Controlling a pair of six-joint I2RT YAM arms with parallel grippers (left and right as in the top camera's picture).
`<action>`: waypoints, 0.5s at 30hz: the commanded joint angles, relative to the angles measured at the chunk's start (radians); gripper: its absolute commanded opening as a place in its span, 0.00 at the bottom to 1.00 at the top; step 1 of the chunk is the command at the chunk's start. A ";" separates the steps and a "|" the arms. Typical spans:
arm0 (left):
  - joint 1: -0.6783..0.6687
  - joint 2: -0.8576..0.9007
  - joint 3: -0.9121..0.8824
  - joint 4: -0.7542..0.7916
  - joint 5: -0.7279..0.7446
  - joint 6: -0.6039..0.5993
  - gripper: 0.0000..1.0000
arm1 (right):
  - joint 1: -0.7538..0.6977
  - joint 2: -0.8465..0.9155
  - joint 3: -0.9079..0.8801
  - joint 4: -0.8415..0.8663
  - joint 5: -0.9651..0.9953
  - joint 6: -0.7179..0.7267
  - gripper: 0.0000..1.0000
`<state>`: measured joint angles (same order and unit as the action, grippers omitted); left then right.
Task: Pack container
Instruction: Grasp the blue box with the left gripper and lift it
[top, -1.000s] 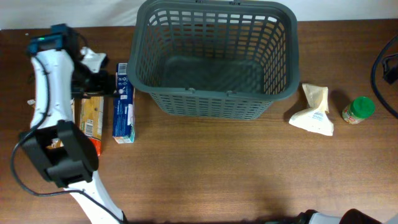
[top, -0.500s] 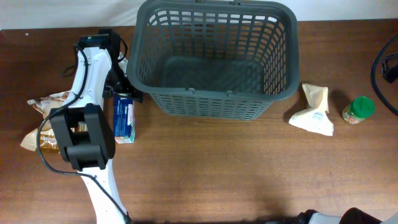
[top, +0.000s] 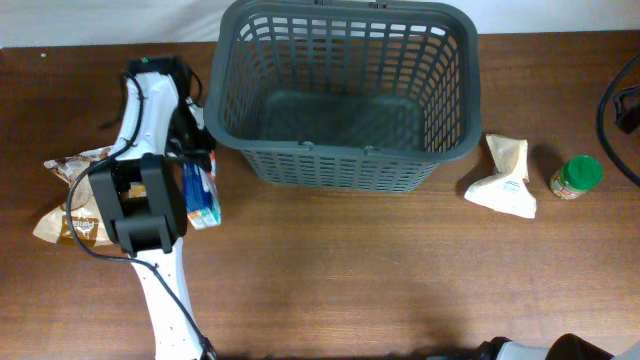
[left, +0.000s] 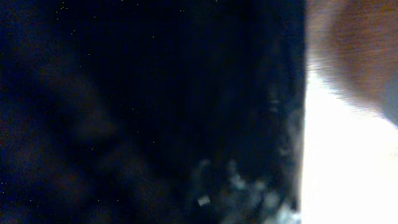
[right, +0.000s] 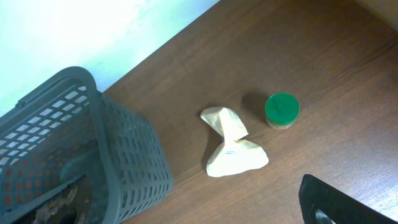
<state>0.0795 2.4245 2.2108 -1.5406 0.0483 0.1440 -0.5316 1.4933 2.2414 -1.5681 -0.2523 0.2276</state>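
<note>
The container (top: 345, 150), a big dark grey lattice basket, stands at the table's far middle; the overhead view shows nothing inside it. It also fills the lower left of the right wrist view (right: 93, 155). A blue box (top: 203, 200) lies askew by the basket's left corner. My left gripper (top: 194, 163) sits over the box's far end and is shut on it. The left wrist view is a dark blur pressed close to something. My right gripper is open and holds nothing; both dark fingers show.
A brown snack bag (top: 72, 200) lies left of the left arm. To the right of the basket are a cream pouch (top: 505, 180) and a green-lidded jar (top: 577, 177), also seen as pouch (right: 233, 149) and jar (right: 282, 109).
My left arm swung right from over the snack bag to the blue box and its jaws closed. The box now lies tilted. The snack bag is uncovered.
</note>
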 joint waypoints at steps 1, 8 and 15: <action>0.028 -0.029 0.318 -0.083 0.050 -0.020 0.02 | -0.007 0.002 0.001 0.000 0.002 -0.006 0.99; 0.022 -0.091 0.923 -0.111 0.056 0.011 0.02 | -0.007 0.002 0.001 0.000 0.002 -0.006 0.99; -0.143 -0.301 0.921 0.098 0.073 0.544 0.02 | -0.007 0.002 0.001 0.000 0.002 -0.006 0.99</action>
<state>0.0334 2.1941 3.1149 -1.4780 0.0944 0.3519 -0.5327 1.4933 2.2410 -1.5700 -0.2523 0.2279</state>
